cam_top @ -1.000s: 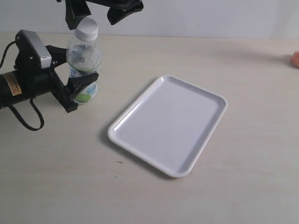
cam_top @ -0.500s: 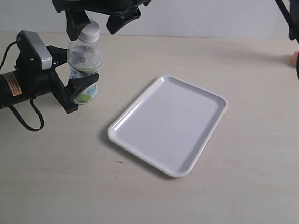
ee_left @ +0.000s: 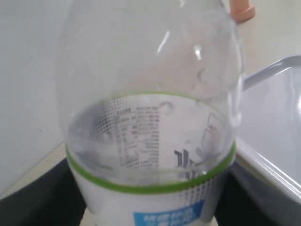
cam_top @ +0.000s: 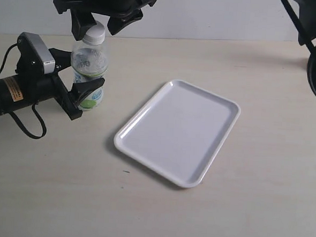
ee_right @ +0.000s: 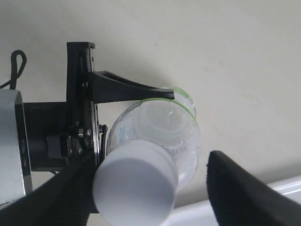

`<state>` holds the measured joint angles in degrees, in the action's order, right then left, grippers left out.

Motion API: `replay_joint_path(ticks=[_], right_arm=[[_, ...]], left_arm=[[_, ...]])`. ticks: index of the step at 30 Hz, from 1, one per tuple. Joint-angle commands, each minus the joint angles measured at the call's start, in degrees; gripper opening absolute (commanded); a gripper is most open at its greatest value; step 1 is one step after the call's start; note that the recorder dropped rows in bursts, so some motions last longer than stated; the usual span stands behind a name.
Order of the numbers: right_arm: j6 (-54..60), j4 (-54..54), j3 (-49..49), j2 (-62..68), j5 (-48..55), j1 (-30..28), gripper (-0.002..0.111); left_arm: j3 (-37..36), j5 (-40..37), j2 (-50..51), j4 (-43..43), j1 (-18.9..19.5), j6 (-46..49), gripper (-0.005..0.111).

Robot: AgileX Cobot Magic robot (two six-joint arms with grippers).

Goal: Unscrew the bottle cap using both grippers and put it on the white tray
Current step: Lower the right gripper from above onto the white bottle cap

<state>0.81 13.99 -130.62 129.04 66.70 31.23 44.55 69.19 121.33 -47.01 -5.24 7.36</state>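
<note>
The bottle cap sits on the neck of the bottle, which is held upright above the bench at about ten o'clock from the white tray, near it but not touching. The left gripper reaches in from nine o'clock, its jaws clamped on the bottle's labelled body. The right gripper hangs at twelve o'clock over the neck, jaws spread apart on either side of the cap.
</note>
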Motion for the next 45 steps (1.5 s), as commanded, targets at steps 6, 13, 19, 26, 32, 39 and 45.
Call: replay_joint_path(ticks=[6,13,19,26,32,39,45], right_arm=[[0.5,0.5,-0.6,-0.3,-0.1,0.1,0.058],[0.5,0.4,-0.6,-0.3,2.2,0.1,0.052],[0.5,0.3,-0.6,-0.3,2.2,0.1,0.052],[0.5,-1.1,-0.6,-2.0,2.2,0.1,0.052],[0.4,-1.1,-0.6,-2.1,2.2,0.1,0.052],[0.4,-0.8,-0.6,-2.1,1.9,0.1,0.052],[0.6,-0.5,-0.6,-2.1,1.5,0.1,0.052]], left_arm=[[0.1,-0.5,-0.4,-0.4,-0.2,-0.5,0.051],[0.1,-0.5,-0.4,-0.4,-0.2,-0.5,0.051],[0.1,-0.5,-0.4,-0.4,-0.2,-0.5,0.051],[0.1,-0.5,-0.4,-0.4,-0.2,-0.5,0.051],[0.1,-0.5,-0.4,-0.4,-0.2,-0.5,0.051],[0.1,-0.5,-0.4,-0.4,-0.2,-0.5,0.051],[0.1,-0.5,-0.4,-0.4,-0.2,-0.5,0.051]])
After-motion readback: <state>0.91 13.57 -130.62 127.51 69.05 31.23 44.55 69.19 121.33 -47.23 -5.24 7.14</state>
